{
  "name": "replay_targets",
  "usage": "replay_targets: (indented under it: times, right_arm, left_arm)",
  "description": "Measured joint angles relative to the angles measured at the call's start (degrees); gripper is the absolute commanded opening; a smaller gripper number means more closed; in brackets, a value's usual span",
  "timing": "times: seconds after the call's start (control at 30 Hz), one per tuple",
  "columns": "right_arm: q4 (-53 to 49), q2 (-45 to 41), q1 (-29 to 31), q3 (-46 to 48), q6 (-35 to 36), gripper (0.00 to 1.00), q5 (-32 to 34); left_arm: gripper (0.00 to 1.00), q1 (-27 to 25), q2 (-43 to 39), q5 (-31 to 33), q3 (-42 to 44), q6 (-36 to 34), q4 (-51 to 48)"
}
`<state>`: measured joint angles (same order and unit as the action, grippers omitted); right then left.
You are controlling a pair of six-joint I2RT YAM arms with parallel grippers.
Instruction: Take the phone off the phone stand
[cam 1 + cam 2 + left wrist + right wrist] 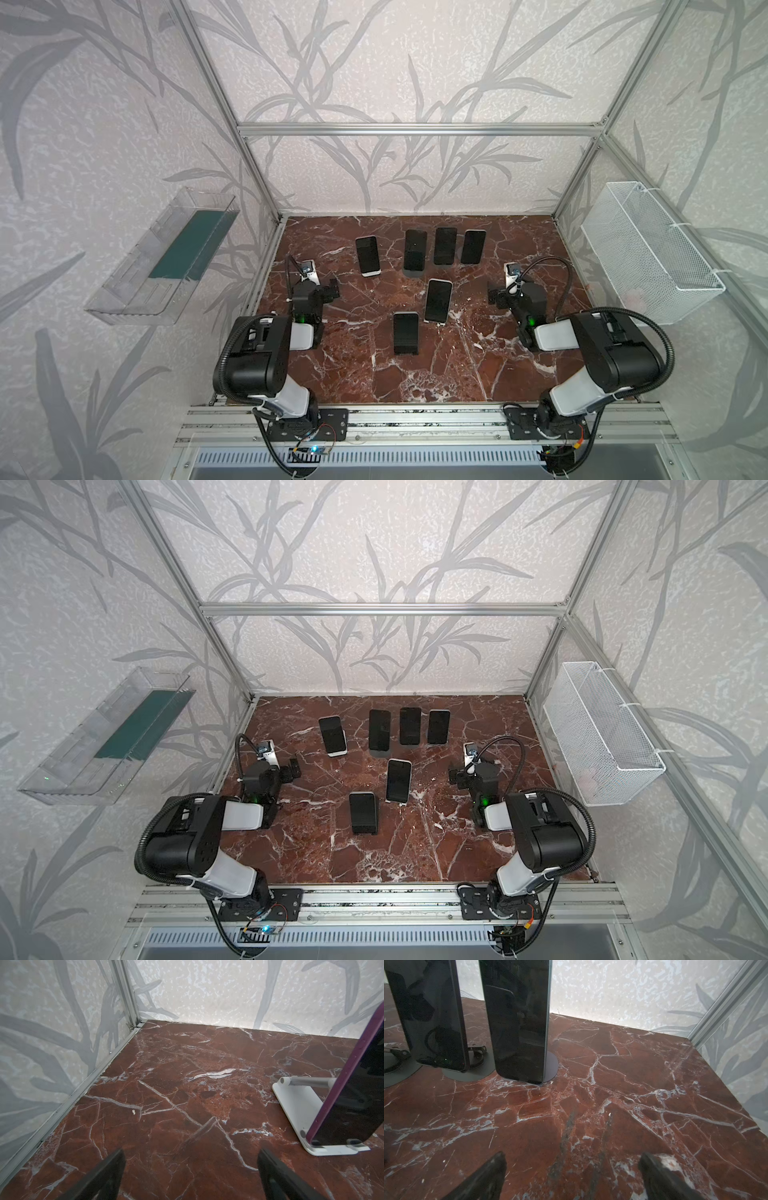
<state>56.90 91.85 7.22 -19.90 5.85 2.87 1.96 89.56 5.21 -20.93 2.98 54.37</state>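
The table (478,365) is showing deep red-brown marble, with white veins wandering all across it. The walls (374,62) are wearing pale, speckled paper, and grey leafy stems are sprawling over it. The phone screens (445,245) are all gleaming black. One phone (353,1095) is showing a purple edge, and its stand (295,1101) is looking plain white, while the round stands (471,1074) are looking dull grey. A basket (648,249) is shining in white mesh, and a clear tray (137,291) is carrying a dark green strip (191,245).

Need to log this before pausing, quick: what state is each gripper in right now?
Left gripper: open, holding nothing.
Right gripper: open, holding nothing.
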Motion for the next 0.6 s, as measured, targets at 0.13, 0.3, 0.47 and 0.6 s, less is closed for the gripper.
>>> replay_targets:
  times: [0.13, 0.3, 0.47, 0.6]
  right_arm:
    - [-0.2, 0.0, 0.0, 0.0, 0.0, 0.99, -0.3]
    - [-0.3, 0.0, 0.0, 0.0, 0.0, 0.99, -0.4]
    - [-0.3, 0.0, 0.0, 0.0, 0.0, 0.99, -0.4]
    - [-0.2, 0.0, 0.0, 0.0, 0.0, 0.99, -0.4]
  left_arm:
    - [0.99, 0.0, 0.0, 0.0, 0.0, 0.0, 0.0]
    - [0.99, 0.0, 0.0, 0.0, 0.0, 0.0, 0.0]
    - [0.99, 0.0, 0.0, 0.0, 0.0, 0.0, 0.0]
    - [0.99, 0.0, 0.0, 0.0, 0.0, 0.0, 0.0]
